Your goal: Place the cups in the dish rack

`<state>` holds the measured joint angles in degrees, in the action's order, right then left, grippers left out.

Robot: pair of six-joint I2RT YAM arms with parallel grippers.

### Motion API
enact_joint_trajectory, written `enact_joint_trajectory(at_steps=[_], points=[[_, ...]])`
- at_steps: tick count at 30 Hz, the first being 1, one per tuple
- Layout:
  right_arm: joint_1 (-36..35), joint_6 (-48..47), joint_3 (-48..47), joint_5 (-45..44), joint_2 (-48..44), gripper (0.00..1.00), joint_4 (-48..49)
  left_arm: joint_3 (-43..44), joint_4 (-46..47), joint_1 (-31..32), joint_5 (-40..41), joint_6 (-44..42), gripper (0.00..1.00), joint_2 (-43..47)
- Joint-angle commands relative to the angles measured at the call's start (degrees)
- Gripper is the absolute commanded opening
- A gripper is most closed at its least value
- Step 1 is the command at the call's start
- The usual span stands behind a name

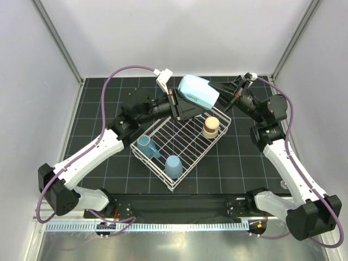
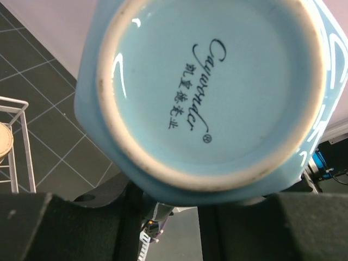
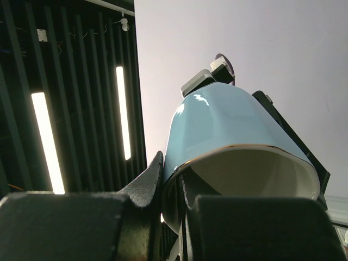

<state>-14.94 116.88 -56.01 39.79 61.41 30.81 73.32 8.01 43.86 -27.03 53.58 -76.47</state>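
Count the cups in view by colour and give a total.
Blue: 1, the handled mug in the dish rack
Light blue: 2, the tumbler in the rack and the pale blue mug up in the air over its far end
Beige: 1, the beige cup in the rack
Total: 4

Black gridded counter (image 1: pixel 242 163) is lying between plain white enclosure walls (image 1: pixel 179 38). A toothed white strip (image 1: pixel 179 227) is running along its near edge. Two light bars (image 3: pixel 47 142) are glowing overhead.
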Motion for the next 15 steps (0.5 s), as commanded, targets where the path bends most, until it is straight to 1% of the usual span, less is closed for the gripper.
enact_joint_trajectory(at_steps=[1,2,5,9,11,12,13,15], points=[[-0.79,12.32,0.02,0.46,-2.43,0.04,4.7,1.12,7.72,0.0,1.71,3.37,0.08,1.76],[-0.79,12.23,0.2,0.55,-2.52,0.04,4.35,1.12,8.24,0.0,1.71,3.98,0.0,1.67],[-0.79,11.53,1.08,0.73,-3.31,0.04,3.3,1.47,9.04,0.0,1.71,4.34,0.0,1.76],[-0.71,10.3,2.48,0.73,-3.92,0.04,2.5,1.3,7.46,0.0,1.98,3.9,0.0,2.98],[-0.71,13.79,5.11,-1.63,-4.98,0.04,4.43,0.51,7.02,0.0,2.15,3.55,0.0,4.04],[-0.71,13.81,5.38,-2.08,-5.07,0.04,4.44,0.07,7.02,0.0,2.15,3.55,0.0,4.04],[-0.88,16.34,5.56,-2.43,-5.07,0.04,5.13,-0.28,7.02,0.0,2.85,3.2,0.0,5.0],[-0.79,18.9,5.56,-3.83,-5.42,0.04,7.16,-1.85,6.93,0.0,3.9,2.67,0.23,5.8]])
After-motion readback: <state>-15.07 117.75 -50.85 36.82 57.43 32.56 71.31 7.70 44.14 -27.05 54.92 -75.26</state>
